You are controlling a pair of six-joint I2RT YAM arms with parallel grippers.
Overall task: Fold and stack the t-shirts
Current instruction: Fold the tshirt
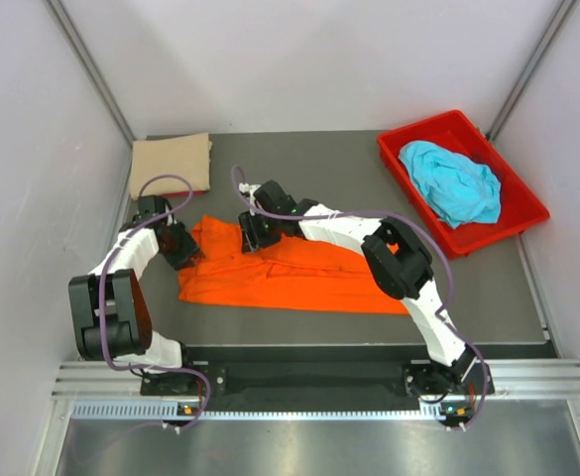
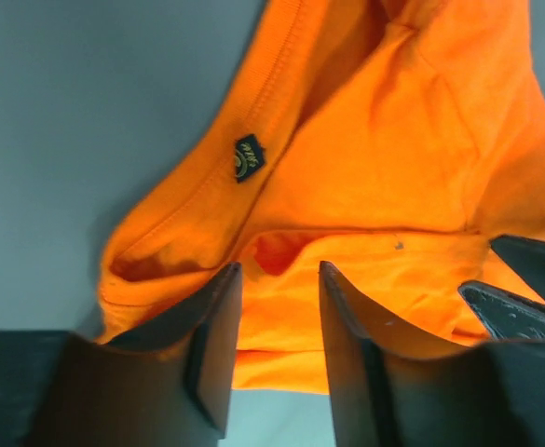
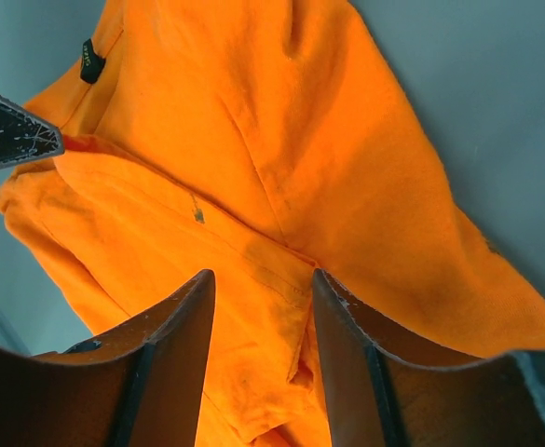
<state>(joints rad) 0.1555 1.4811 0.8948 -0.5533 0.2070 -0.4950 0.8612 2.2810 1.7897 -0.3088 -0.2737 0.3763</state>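
Note:
The bright orange t-shirt (image 1: 299, 273) lies rumpled across the middle of the table, its collar end to the left. My left gripper (image 1: 182, 246) is open just over the shirt's left edge near the collar (image 2: 253, 130), its fingers (image 2: 211, 326) straddling orange cloth. My right gripper (image 1: 253, 236) is open over the shirt's upper left part, its fingers (image 3: 342, 345) straddling a seam (image 3: 281, 251). A folded tan t-shirt (image 1: 171, 164) lies at the far left corner. The turquoise t-shirt (image 1: 453, 183) sits crumpled in the red bin (image 1: 513, 193).
The red plastic bin stands at the far right of the table. White walls close in on both sides. A black rail (image 1: 299, 372) runs along the near edge by the arm bases.

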